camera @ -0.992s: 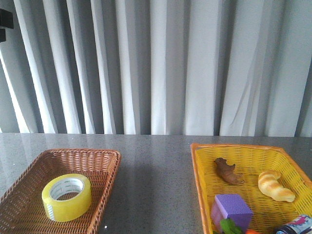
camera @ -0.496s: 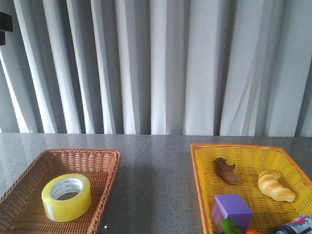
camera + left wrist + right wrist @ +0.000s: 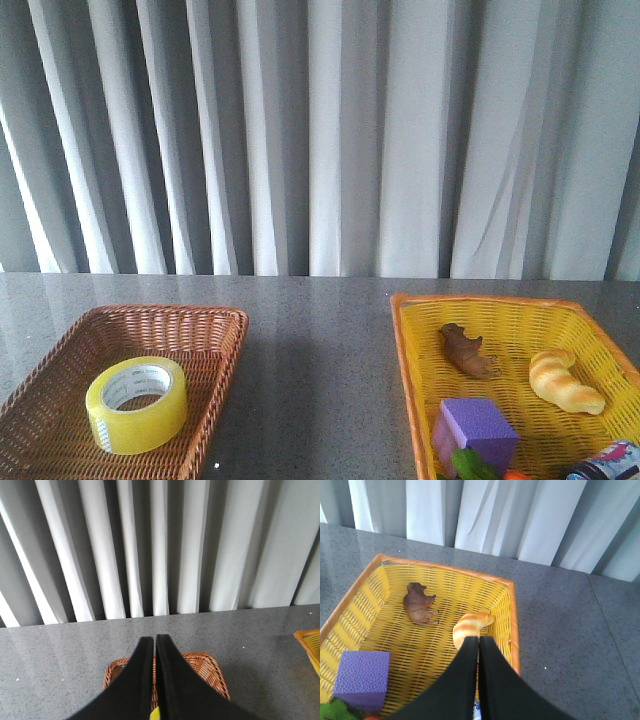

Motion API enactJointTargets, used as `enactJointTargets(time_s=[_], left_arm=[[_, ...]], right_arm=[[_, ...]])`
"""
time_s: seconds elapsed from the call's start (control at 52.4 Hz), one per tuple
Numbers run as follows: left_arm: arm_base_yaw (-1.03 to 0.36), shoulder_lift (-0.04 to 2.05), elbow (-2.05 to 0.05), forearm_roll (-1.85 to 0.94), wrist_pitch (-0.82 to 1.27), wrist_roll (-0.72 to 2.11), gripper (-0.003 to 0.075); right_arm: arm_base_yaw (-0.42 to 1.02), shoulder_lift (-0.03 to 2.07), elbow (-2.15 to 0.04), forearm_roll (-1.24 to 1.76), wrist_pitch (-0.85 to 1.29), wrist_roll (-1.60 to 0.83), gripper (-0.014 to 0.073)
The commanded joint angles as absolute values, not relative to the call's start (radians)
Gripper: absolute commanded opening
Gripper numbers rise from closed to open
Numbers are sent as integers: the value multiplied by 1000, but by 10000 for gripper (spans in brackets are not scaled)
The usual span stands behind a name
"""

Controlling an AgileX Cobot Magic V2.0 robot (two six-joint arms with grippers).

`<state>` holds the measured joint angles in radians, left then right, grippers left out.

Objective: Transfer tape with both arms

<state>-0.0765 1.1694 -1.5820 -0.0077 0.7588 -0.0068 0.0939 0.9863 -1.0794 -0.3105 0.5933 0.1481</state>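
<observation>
The tape (image 3: 137, 404), a wide yellow roll with a white printed core, lies in the brown wicker basket (image 3: 215, 340) at the front left. Neither arm shows in the front view. In the left wrist view my left gripper (image 3: 154, 639) is shut and empty, high above that basket (image 3: 210, 667), and a sliver of the tape (image 3: 156, 714) shows between the fingers. In the right wrist view my right gripper (image 3: 479, 639) is shut and empty above the yellow basket (image 3: 511, 625), over the croissant toy (image 3: 468, 626).
The yellow basket (image 3: 415, 350) at the front right holds a brown animal figure (image 3: 466, 351), a croissant toy (image 3: 565, 381), a purple cube (image 3: 476, 428), a green item (image 3: 470, 466) and a can (image 3: 608, 463). Grey table (image 3: 320, 350) lies between the baskets. Curtains hang behind.
A dark object at the upper left edge of the front view has moved out of sight. The tape and baskets have not moved.
</observation>
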Motion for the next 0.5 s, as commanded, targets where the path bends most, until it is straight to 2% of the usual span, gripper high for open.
enactJointTargets(time_s=[0.0, 0.21, 0.477], left_arm=[[-80, 987, -1395, 8, 566, -6, -7], [-80, 593, -755, 79, 292, -6, -6], [-35, 183, -239, 89, 92, -9, -6]], right_arm=[[90, 971, -1105, -333, 530, 146, -8], [90, 971, -1105, -333, 530, 146, -8], [90, 971, -1105, -333, 531, 146, -8]])
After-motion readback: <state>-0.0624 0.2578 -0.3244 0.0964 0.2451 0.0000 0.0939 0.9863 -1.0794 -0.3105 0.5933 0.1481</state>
